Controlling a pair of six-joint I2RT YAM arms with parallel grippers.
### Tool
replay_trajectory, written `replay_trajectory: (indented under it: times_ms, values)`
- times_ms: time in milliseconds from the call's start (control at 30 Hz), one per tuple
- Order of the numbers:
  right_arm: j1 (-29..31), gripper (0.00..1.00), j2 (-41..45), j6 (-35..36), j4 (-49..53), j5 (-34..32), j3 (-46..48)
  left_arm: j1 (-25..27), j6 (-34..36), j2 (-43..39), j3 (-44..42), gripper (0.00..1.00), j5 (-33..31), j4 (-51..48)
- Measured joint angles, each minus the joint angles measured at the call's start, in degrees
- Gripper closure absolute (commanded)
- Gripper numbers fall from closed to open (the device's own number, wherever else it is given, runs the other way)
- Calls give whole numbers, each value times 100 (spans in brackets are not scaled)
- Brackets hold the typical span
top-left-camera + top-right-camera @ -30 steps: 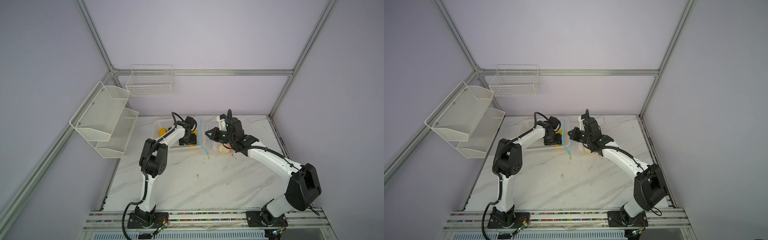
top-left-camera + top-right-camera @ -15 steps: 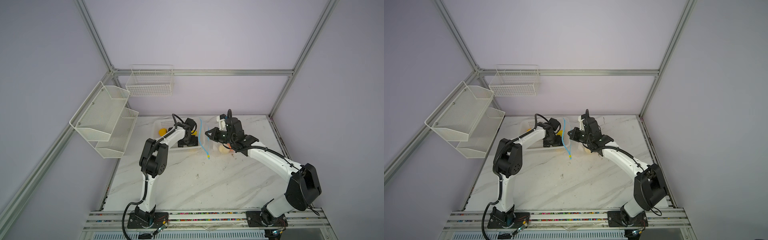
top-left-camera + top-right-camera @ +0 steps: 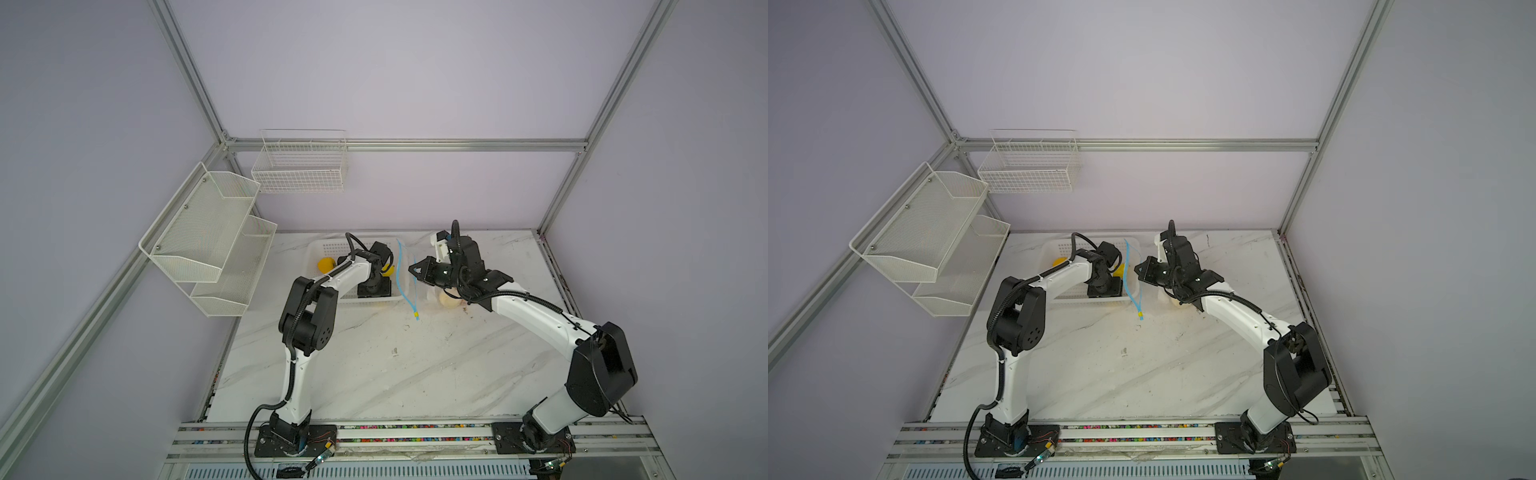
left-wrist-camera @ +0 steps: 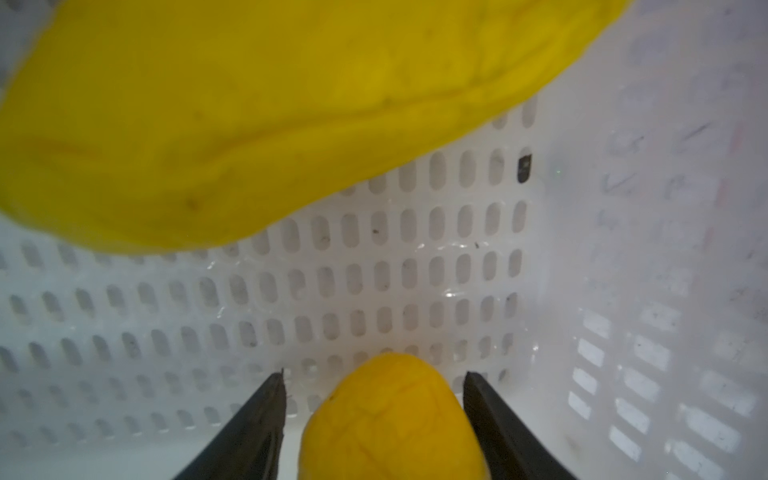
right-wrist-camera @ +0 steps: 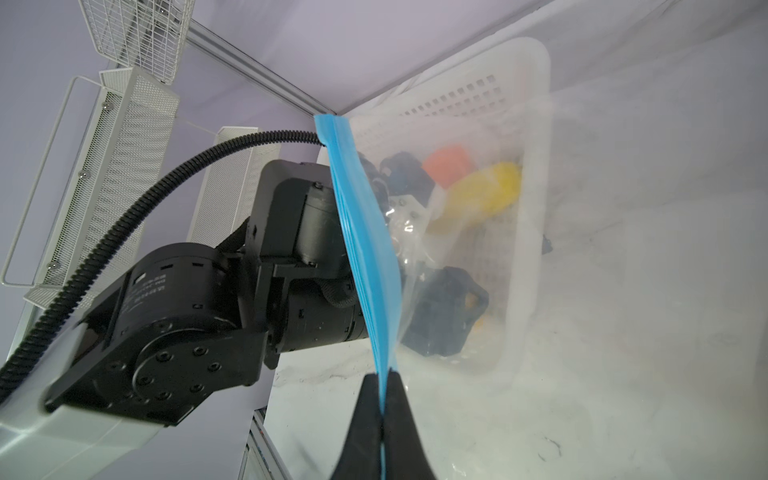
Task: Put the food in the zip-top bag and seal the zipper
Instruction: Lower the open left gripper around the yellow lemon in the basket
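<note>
Far back on the white marble table, in both top views, sat a white plastic basket full of little holes. The left arm reached down into it. A round yellow toy fruit lay at the basket's left end. Just right of the basket, the right pincer held up the thin light-blue zipper of the big clear crinkly zip-top bag. A small yellow slider tab hung at the zipper's near end. A bumpy cream-white toy food seemed to lie inside the bag, partly under the right arm.

From the left wrist view, the left pincer was open. Its black fingers stood on each side of a small yellow toy fruit, with a little gap on both sides, so it was not squeezing yet. A long yellow toy lay near it in the basket.

From the right wrist view, the right pincer was shut tight, pinching the blue zipper. Through the cloudy plastic, a yellow shape and something orange showed, too blurry to name.

I think the job was partly done. At least one food was in the bag. Three yellow pieces waited in the basket. After those, the slider had to be pulled along to close the zipper.
</note>
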State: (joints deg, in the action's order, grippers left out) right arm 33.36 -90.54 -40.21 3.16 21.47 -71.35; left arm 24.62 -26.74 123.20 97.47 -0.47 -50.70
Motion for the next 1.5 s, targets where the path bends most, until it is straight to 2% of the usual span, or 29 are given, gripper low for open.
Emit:
replay_trajectory:
  times_ms: [233,600,867,1067,1233,1500]
  values:
    - [0,100,0,22,0,-2,0,-111,0,-238,0,40,116,2]
    - [0,100,-20,90,-2,-15,0,-284,0,-494,-33,41,326,35]
    - [0,100,-20,103,-2,-85,0,-269,66,-494,-140,17,415,46]
    - [0,100,-20,109,-2,-116,0,-212,197,-494,-157,13,348,-122]
    - [0,100,-17,109,-4,-120,4,-131,278,-494,-157,14,262,-343]
    - [0,100,0,107,-103,-133,201,-118,343,-494,-157,26,348,-457]
